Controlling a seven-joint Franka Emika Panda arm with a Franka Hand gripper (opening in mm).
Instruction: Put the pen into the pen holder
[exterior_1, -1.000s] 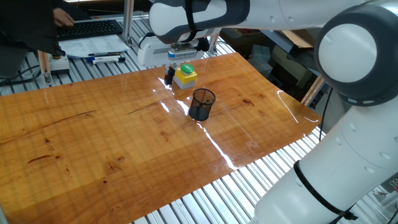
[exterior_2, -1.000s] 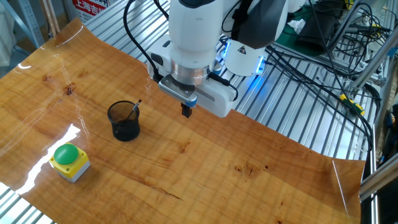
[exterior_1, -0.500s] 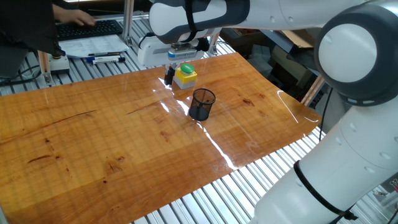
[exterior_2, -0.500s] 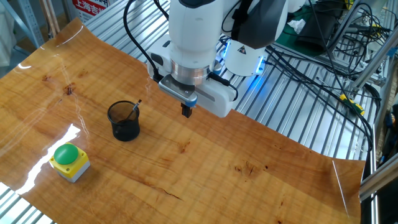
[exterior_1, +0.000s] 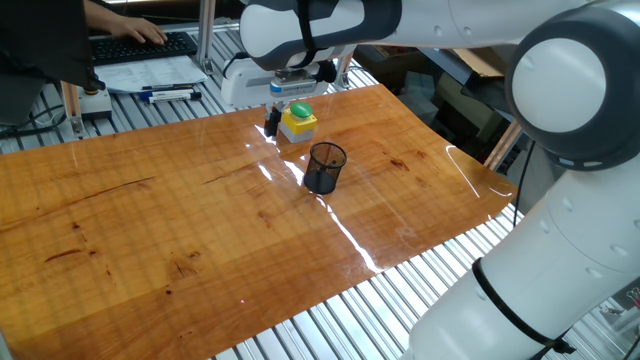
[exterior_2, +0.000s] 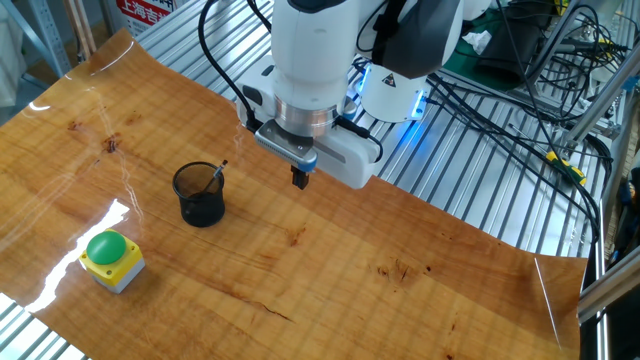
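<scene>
In the other fixed view, a yellow box with a green button (exterior_2: 111, 257) is seen at the left on the wooden worktop (exterior_2: 330, 280), near its front edge. Just right of it and further back, well apart from the box, the black wire-mesh pen holder (exterior_2: 199, 195) is stood upright. The pen (exterior_2: 216, 177) is lodged inside this cup, leaned against the right side of the rim, with its tip shown just above the rim. Further right, the hand (exterior_2: 299, 179) is hung above the worktop, clear of the cup and apart from the wood below. Its fingers (exterior_2: 298, 181) are pointed straight down and are drawn so close together that only one narrow dark tip is made out; nothing is seen held between them and nothing is touched. Behind the hand, the white arm and a base with a blue light (exterior_2: 395, 95) are seen.

In one fixed view, a white-and-blue marker (exterior_1: 170, 95) is laid on papers beyond the worktop's far left edge. The hand (exterior_1: 272, 122) is seen hung just left of the yellow box (exterior_1: 298, 121), with the mesh cup (exterior_1: 324, 167) nearer the camera and to the right. The pen cannot be made out through the mesh here.
</scene>
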